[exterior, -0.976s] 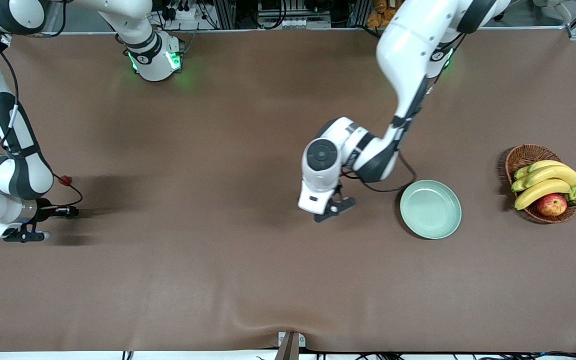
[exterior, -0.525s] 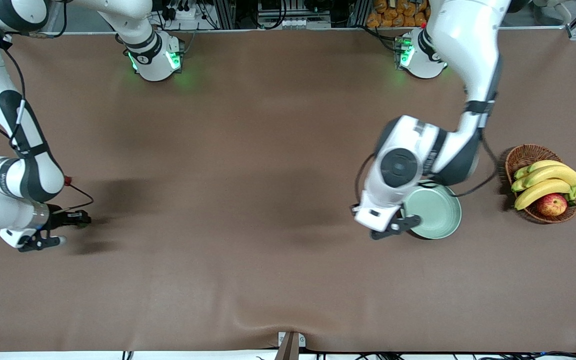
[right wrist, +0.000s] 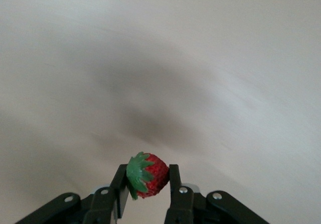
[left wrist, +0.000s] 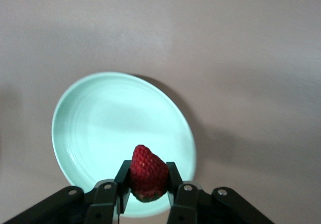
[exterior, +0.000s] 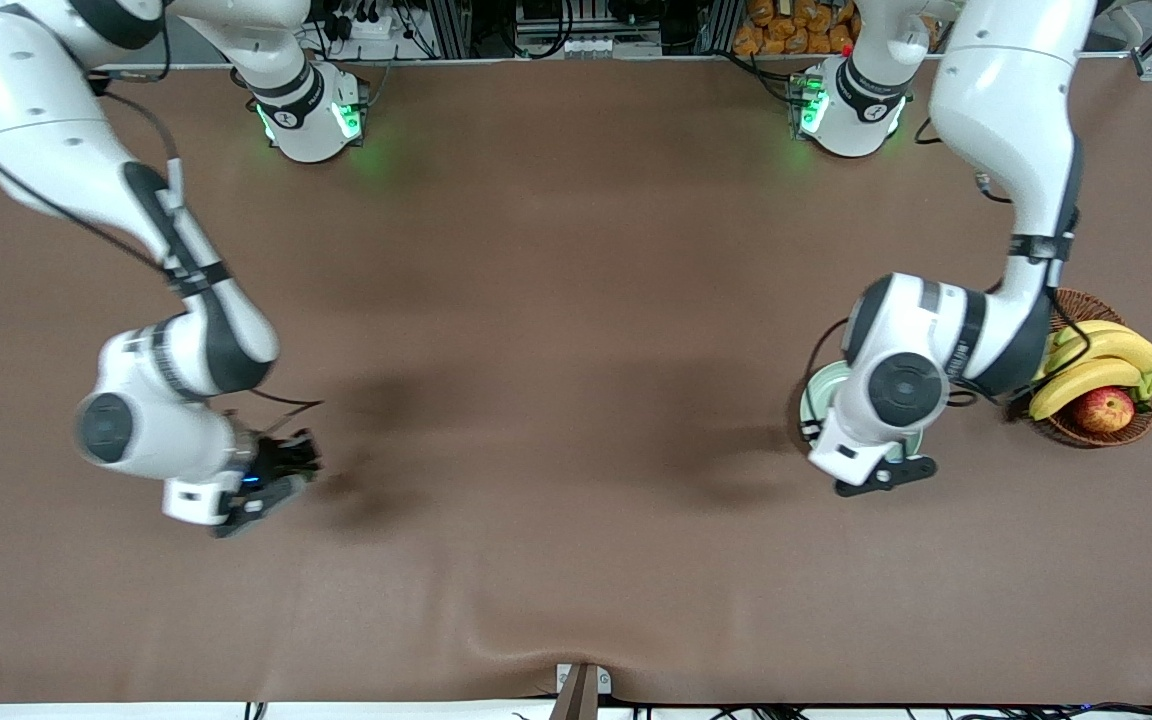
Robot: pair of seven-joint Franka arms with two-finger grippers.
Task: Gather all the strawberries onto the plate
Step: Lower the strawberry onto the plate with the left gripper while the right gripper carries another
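Observation:
My left gripper (left wrist: 148,175) is shut on a red strawberry (left wrist: 149,169) and hangs over the rim of the pale green plate (left wrist: 100,123). In the front view the left gripper (exterior: 886,474) and its wrist cover most of the plate (exterior: 816,393), and its berry is hidden. My right gripper (right wrist: 147,178) is shut on a second strawberry (right wrist: 155,176) with a green leafy cap. It hangs above bare brown table. Seen from the front, the right gripper (exterior: 276,472) is over the table toward the right arm's end, and its berry does not show.
A brown wicker basket (exterior: 1048,310) stands beside the plate at the left arm's end of the table. It holds bananas (exterior: 1096,362) and a red-yellow apple (exterior: 1103,409). The left arm's forearm passes just above the basket's edge.
The left arm has swung from the table's middle to over the plate, with its berry. The right arm has moved from its end of the table toward the middle, still holding its berry.

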